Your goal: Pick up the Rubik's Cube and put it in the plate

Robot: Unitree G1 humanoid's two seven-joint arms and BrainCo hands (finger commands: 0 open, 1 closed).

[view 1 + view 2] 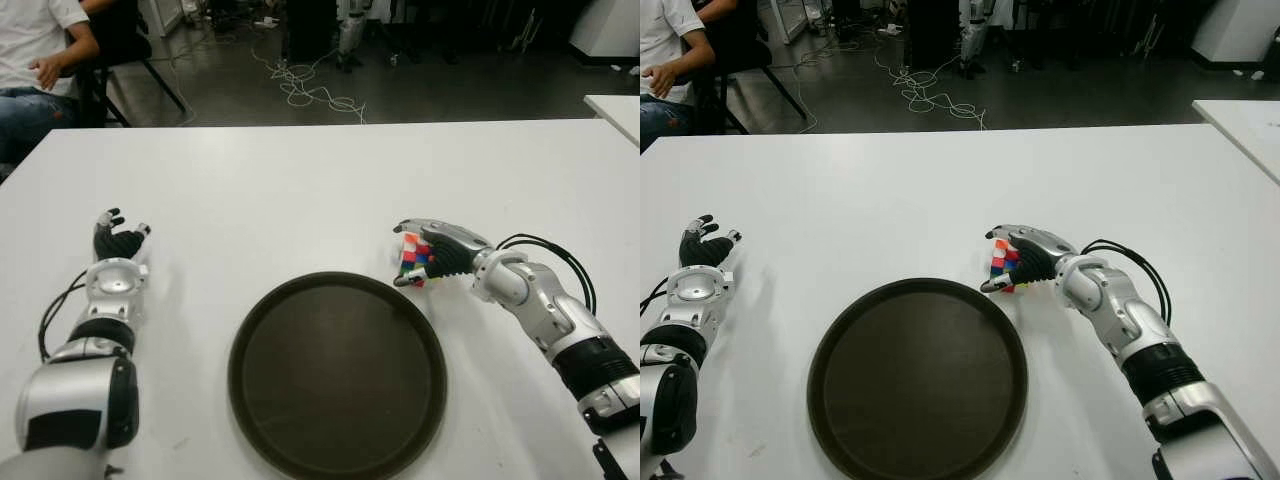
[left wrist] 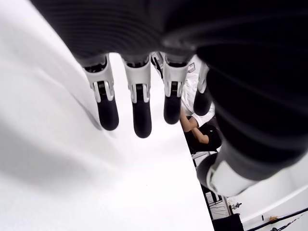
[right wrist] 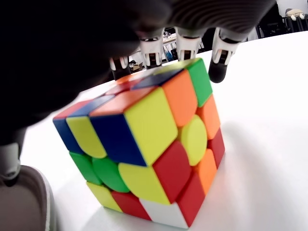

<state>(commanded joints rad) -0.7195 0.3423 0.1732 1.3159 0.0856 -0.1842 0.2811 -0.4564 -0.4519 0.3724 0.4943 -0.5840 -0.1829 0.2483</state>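
The Rubik's Cube [image 1: 417,256] stands on the white table [image 1: 300,190], just past the right rim of the round dark plate [image 1: 340,380]. My right hand [image 1: 400,255] cups it from the right. The fingers [image 3: 152,50] reach over the cube's top [image 3: 144,125] and the thumb [image 3: 12,163] sits low beside it, with a strip of table showing between thumb and cube. The cube casts a shadow on the table and is not lifted. My left hand [image 1: 118,238] shows at the left side of the table, fingers [image 2: 139,106] partly curled and holding nothing.
A seated person [image 1: 40,60] is beyond the table's far left corner. Cables [image 1: 310,90] lie on the floor behind the table. A second white table's corner [image 1: 615,105] shows at the far right.
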